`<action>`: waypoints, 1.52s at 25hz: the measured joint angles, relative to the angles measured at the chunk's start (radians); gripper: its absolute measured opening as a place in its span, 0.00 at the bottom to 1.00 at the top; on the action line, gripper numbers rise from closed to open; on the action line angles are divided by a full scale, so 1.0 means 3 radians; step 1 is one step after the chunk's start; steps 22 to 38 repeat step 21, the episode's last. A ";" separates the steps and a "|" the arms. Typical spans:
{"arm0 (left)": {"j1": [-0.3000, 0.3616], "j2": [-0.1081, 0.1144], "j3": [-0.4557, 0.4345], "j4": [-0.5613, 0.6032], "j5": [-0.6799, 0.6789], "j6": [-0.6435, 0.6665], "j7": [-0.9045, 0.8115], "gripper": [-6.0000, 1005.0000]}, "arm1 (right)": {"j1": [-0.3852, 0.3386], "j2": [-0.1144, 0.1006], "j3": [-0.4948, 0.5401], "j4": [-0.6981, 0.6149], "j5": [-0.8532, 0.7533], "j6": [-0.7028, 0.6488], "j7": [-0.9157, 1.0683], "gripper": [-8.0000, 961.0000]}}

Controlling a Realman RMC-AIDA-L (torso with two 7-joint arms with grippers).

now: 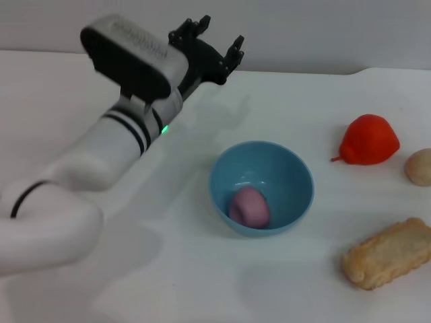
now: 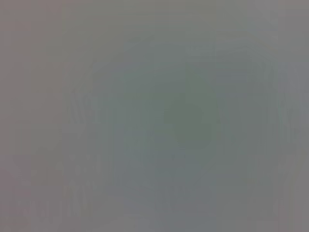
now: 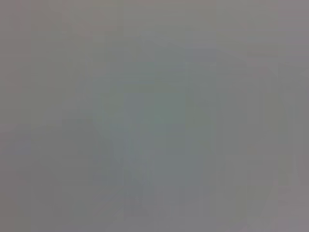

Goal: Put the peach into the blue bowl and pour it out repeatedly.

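Pink peach [image 1: 250, 206] inside blue bowl [image 1: 293, 176], left tool [image 1: 210, 38] spread, raised apart, both wrist views blank

It looks like a robot test lab, not a home: a plain white tabletop [image 1: 202, 289] before a bare grey wall [image 1: 323, 33], with toy food at 3 o'clock, a red fruit [image 1: 369, 140] and bread [image 1: 387, 254].

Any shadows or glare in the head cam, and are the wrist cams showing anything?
Head view: soft light, faint shadow of the left pincer on the white table, mild shading inside the light-blue plastic bowl beside the small pink peach, no harsh glare. Left and right wrist views: featureless grey, nothing discernible.
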 joint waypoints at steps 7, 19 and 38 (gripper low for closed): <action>0.0043 0.0005 0.0223 -0.0109 -0.0407 -0.0207 -0.0009 0.62 | -0.0057 0.0006 -0.0002 0.0066 0.0021 0.0003 -0.0027 0.60; 0.0037 0.0000 0.0341 -0.0231 -0.0448 -0.0231 -0.0069 0.62 | -0.0012 0.0019 -0.0029 0.0189 0.0026 -0.0028 -0.0320 0.60; 0.0048 0.0000 0.0342 -0.0245 -0.0526 -0.0259 -0.0107 0.62 | 0.0004 0.0020 -0.0029 0.0197 0.0025 -0.0034 -0.0322 0.60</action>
